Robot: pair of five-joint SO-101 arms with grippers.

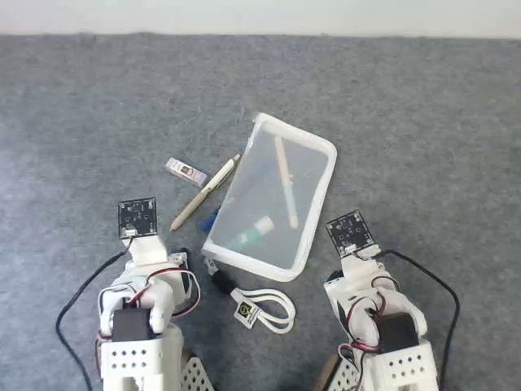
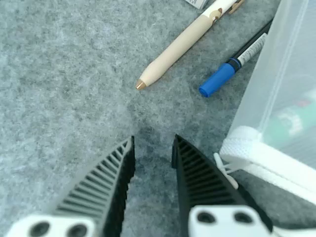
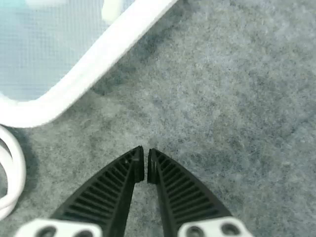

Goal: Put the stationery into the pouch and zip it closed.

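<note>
A grey, felt-like table (image 1: 81,106) bore a translucent rectangular pouch (image 1: 309,175) with white trim at its centre, stationery (image 1: 286,181) showing inside. A beige pen (image 1: 205,193) and a blue-capped marker (image 2: 232,66) lay just beside it. The left gripper (image 2: 153,148) hovered with fingers spread; the right gripper (image 3: 145,163) had its fingers pressed together.

The left arm (image 1: 142,358) and right arm (image 1: 399,362) are white plastic with black servo blocks (image 1: 130,324), looped red wires (image 1: 195,295) and a black cable (image 1: 59,326) apiece. The left hand (image 2: 153,145) and right hand (image 3: 145,160) have black ribbed fingers (image 2: 116,173) on white screw-holed bases (a square black circuit board (image 1: 137,217) tops each wrist).
</note>
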